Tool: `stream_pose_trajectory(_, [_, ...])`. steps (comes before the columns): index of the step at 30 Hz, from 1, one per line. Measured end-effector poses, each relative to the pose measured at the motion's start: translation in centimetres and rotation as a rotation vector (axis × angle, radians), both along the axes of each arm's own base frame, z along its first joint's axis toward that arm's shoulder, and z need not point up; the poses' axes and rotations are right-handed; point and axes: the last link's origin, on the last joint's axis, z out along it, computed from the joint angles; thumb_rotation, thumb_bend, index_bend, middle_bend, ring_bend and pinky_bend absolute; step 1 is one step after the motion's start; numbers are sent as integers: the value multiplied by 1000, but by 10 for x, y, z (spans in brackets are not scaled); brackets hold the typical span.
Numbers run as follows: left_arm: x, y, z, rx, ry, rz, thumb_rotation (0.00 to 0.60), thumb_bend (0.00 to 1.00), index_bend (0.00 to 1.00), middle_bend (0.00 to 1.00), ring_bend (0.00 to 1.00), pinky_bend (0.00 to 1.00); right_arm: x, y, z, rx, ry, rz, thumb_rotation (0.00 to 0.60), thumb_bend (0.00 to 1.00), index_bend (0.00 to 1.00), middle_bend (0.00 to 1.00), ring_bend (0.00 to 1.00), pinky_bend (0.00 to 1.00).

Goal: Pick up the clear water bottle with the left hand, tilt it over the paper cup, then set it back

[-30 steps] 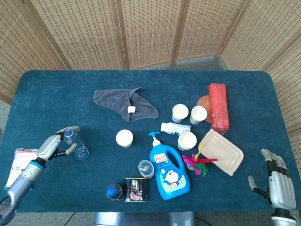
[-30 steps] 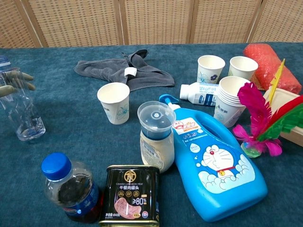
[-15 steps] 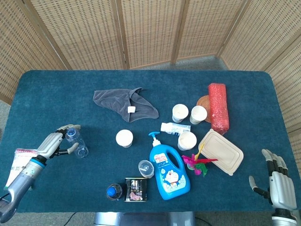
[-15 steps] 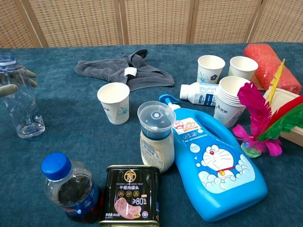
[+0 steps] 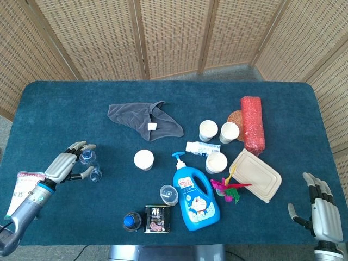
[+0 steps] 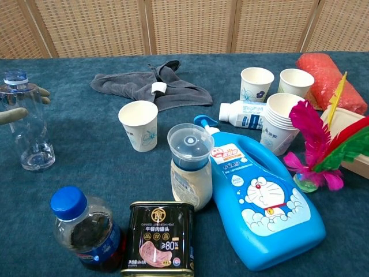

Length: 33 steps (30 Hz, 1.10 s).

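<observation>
Standing upright near the table's left edge, the clear water bottle (image 6: 26, 124) has our left hand (image 5: 68, 166) around it, fingers spread and loosened, touching at most. We judge it is either just set back or not yet gripped; the paper cup (image 6: 139, 124) sits well apart to its right.

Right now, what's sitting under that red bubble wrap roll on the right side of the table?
A round woven coaster pokes out from under the red bubble wrap roll at its left edge. The coaster's right part is covered, so anything else beneath stays hidden.

The clear water bottle (image 6: 26, 124) stands upright, well left of the white paper cup (image 6: 139, 124).
</observation>
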Motion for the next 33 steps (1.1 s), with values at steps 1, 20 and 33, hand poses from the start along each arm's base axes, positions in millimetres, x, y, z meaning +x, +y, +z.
stream_pose_trajectory(1, [0,0,0,1,0,0,147,408,102,153,66,51,0,0,0,0,0,0,600,395,0,32,0,0])
stream_pose_trajectory(20, [-6,-7,4,19,22,-11,77,386,52,115,27,19,2,0,0,0,2,3,600,396,0,33,0,0])
stream_pose_trajectory(33, [-11,-18,13,13,24,-7,33,375,0,69,0,0,3,-1,0,0,3,7,600,396,0,33,0,0])
